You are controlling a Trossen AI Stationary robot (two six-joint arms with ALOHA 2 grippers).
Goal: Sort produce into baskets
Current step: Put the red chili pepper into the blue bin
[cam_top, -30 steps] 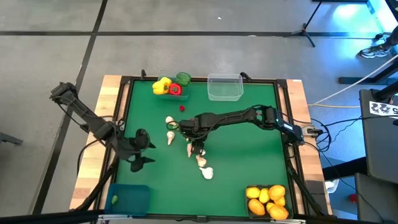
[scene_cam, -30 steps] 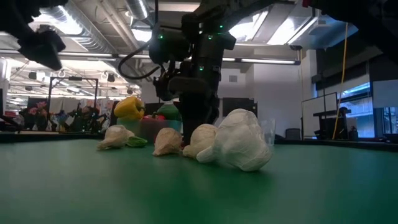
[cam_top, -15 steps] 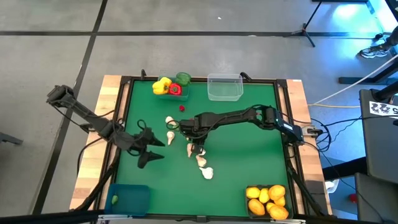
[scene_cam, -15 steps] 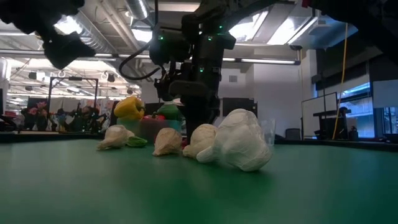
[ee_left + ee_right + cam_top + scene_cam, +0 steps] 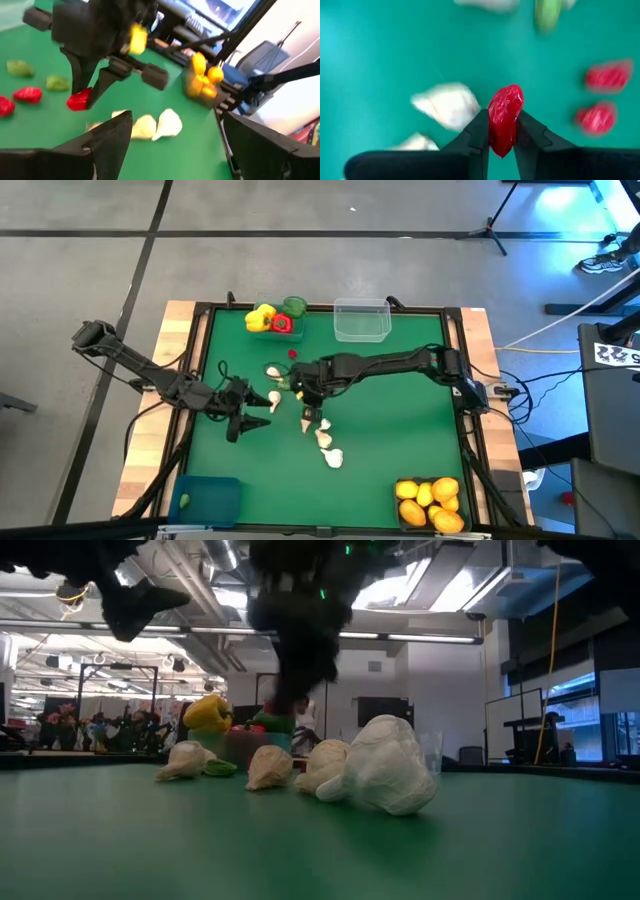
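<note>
My right gripper [image 5: 504, 145] hangs above the middle of the green mat [image 5: 400, 420], shut on a small red piece of produce [image 5: 504, 117]. Several white garlic bulbs [image 5: 324, 438] lie on the mat below and around it. Two more red pieces [image 5: 597, 118] and a green piece [image 5: 547, 15] lie nearby. My left gripper [image 5: 252, 414] stands open left of the garlic, pointing toward the table's right, with nothing between its fingers [image 5: 107, 142]. My right gripper pinches the red piece's two sides [image 5: 492, 132] between its two fingers [image 5: 477, 135], coming from above and slanting down. The piece stands out past the fingertips and is lifted clear of the mat.
A basket with yellow, red and green peppers [image 5: 272, 320] and a clear basket [image 5: 361, 320] stand at the far edge. A blue basket [image 5: 210, 498] is at the near left, a basket of yellow citrus [image 5: 430, 502] at the near right. The mat between the clear basket and the citrus is bare.
My right gripper has risen from the mat among the garlic, lifting the red piece clear. My left gripper has moved toward the table's right, nearer the garlic, and tipped up toward level, staying open.
</note>
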